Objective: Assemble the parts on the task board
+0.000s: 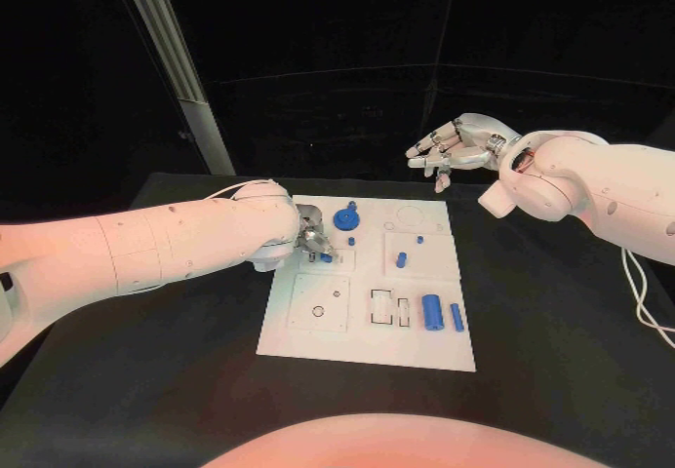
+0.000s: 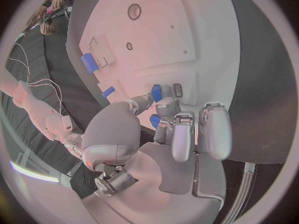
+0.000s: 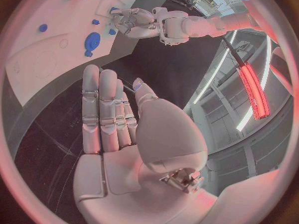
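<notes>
- White task board (image 1: 369, 331) sits mid-frame; my left hand (image 1: 312, 241) pinches a small blue part (image 1: 325, 257) at its upper-left, fingers half hiding it.
- My right hand (image 1: 455, 144) hovers upper right, fingers spread, holding nothing.

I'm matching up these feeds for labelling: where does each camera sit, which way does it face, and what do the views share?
Head view: on the robot's head, looking down at the task board; both white arms show.
Left wrist view: behind the left robot hand, facing the board, fingers at a small blue part.
Right wrist view: behind the right robot hand, raised off the board, facing across the table.
Shared: all three show the board; the right wrist view also catches the left robot hand.
</notes>
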`<state>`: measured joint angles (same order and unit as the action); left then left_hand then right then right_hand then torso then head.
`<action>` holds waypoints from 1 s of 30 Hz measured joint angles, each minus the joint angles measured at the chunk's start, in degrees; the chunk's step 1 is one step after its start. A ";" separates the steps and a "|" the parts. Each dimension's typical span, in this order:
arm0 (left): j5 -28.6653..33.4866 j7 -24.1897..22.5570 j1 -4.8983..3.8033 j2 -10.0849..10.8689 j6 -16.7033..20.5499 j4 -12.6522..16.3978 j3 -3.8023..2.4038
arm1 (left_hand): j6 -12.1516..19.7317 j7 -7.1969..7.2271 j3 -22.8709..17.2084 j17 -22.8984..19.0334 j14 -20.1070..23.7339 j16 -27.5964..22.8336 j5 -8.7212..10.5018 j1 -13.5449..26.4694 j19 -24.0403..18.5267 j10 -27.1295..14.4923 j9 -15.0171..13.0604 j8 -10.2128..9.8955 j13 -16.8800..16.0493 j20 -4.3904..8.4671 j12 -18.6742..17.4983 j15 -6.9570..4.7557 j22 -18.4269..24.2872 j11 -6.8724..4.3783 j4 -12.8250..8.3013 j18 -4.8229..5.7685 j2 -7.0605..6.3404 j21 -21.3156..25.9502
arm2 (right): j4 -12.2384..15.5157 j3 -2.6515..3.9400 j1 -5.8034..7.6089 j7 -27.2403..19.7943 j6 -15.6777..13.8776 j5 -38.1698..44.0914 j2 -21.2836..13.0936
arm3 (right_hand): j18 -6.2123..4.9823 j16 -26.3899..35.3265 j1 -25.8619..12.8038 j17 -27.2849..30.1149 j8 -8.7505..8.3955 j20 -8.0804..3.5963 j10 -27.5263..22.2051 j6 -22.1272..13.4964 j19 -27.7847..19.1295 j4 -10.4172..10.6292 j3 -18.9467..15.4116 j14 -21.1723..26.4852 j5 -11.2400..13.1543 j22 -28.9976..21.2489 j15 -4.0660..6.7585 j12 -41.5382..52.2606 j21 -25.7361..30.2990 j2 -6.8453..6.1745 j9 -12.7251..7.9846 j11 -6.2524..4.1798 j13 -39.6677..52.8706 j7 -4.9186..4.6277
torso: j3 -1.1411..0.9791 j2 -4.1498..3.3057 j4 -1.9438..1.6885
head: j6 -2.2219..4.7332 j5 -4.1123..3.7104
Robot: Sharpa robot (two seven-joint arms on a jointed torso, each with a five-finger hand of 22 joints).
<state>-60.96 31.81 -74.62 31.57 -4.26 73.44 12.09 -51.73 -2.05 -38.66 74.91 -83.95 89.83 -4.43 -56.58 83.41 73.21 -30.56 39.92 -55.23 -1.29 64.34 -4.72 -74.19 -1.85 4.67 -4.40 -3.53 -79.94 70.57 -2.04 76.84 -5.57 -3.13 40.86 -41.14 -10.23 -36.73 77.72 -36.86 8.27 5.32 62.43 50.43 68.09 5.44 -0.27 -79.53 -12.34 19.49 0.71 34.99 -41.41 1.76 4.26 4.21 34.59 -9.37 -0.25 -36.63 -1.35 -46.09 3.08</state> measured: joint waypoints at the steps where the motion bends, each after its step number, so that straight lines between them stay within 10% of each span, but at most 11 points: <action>1: 0.00 -0.01 0.00 -0.05 -0.03 -0.06 0.00 | 0.00 0.00 -0.01 0.00 0.00 0.00 0.00 0.08 0.00 0.00 0.00 0.01 0.00 0.00 0.00 0.00 0.00 0.00 -0.01 0.00 -0.08 0.00 | 0.00 0.00 0.00 0.00 0.02 0.00 0.00 | 0.00 0.00 0.00 0.00 0.00 0.00 0.00 0.00 0.00 0.00 0.00 0.00 0.00 0.00 0.00 0.00 0.00 0.00 0.00 0.00 0.00 0.00 | 0.00 0.00 0.00 | 0.00 -0.01; 30: -0.08 0.14 0.04 -1.06 -0.65 -1.77 0.09 | -1.32 0.32 6.04 0.00 0.00 0.00 -0.10 5.58 0.18 1.12 -0.09 0.28 -1.63 0.18 1.56 -0.41 -0.75 -0.31 4.09 0.88 -1.95 -0.79 | -0.08 0.00 0.00 -0.01 0.77 0.01 0.36 | 0.00 0.51 -0.22 -0.06 0.00 0.00 -0.42 -0.60 0.00 0.57 -0.57 0.20 -0.20 -0.45 -0.20 0.00 0.63 0.22 0.00 -0.01 -0.04 -0.21 | 0.00 0.00 0.01 | -0.26 -0.38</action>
<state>-61.03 31.95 -74.57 30.51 -4.90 71.66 12.18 -53.05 -1.73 -32.61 74.91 -83.95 89.82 -4.54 -51.00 83.59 74.33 -30.65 40.21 -56.87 -1.12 65.90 -5.13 -74.94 -2.15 8.76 -3.52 -5.48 -80.72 70.49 -2.04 76.84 -5.59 -2.36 40.87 -40.78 -10.23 -36.22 77.50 -36.92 8.27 5.32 62.01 49.82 68.09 6.00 -0.84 -79.33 -12.54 19.04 0.51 34.99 -40.79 1.99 4.26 4.20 34.55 -9.58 -0.25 -36.63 -1.34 -46.35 2.70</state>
